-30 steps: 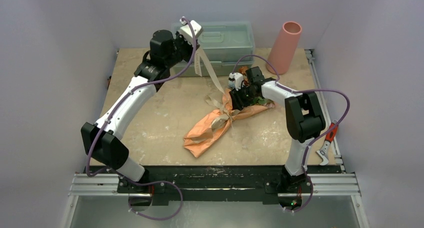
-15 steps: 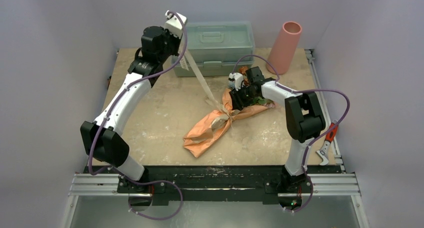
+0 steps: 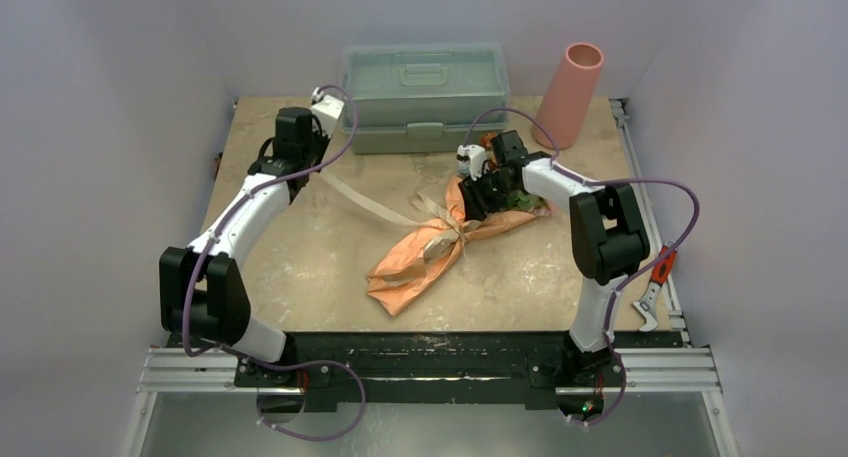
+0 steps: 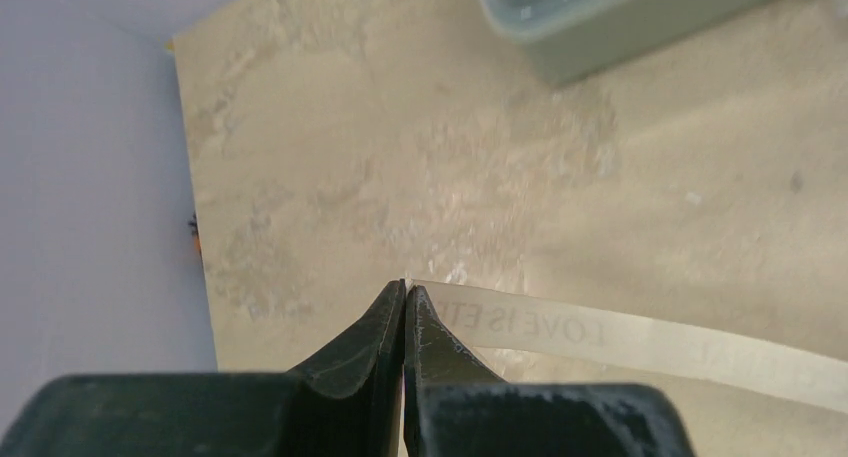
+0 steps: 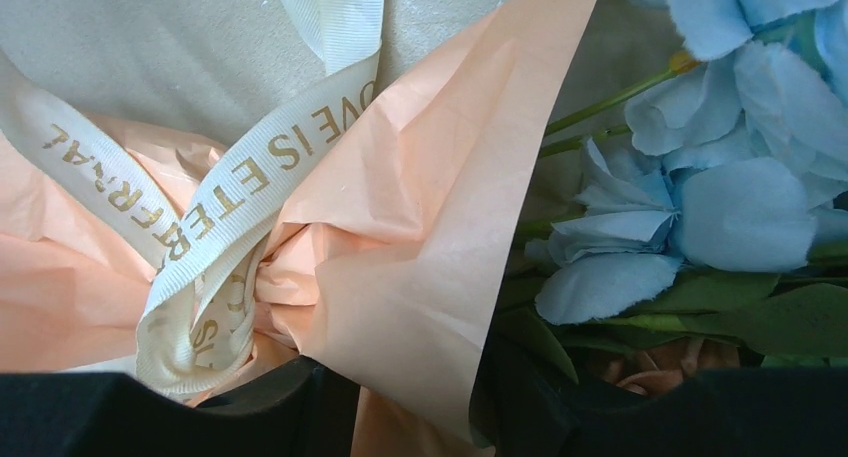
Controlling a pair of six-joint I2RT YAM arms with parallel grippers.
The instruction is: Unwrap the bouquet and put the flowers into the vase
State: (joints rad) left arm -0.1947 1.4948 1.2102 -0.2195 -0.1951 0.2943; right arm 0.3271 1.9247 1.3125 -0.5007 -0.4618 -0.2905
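Change since the earlier frames: the left arm has come down from above the box (image 3: pixel 425 82) to the far-left part of the worktop (image 3: pixel 300 257). The ribbon (image 3: pixel 375 205), which rose steeply before, now runs low and nearly flat from the knot out to the left. The bouquet (image 3: pixel 430 257) and the right arm have not moved.

Left tool (image 4: pixel 404 307): jaws fully closed, pinching the ribbon's free end. The printed band trails off to its right.

Right tool (image 3: pixel 480 192): jaws part-way apart, clamped over the bouquet's upper end. Orange paper lies between its fingers, with the knot just ahead.

The bouquet lies diagonally at mid-worktop, still wrapped and knotted. The vase (image 3: pixel 570 95) stands upright at the far right, well apart from both tools.
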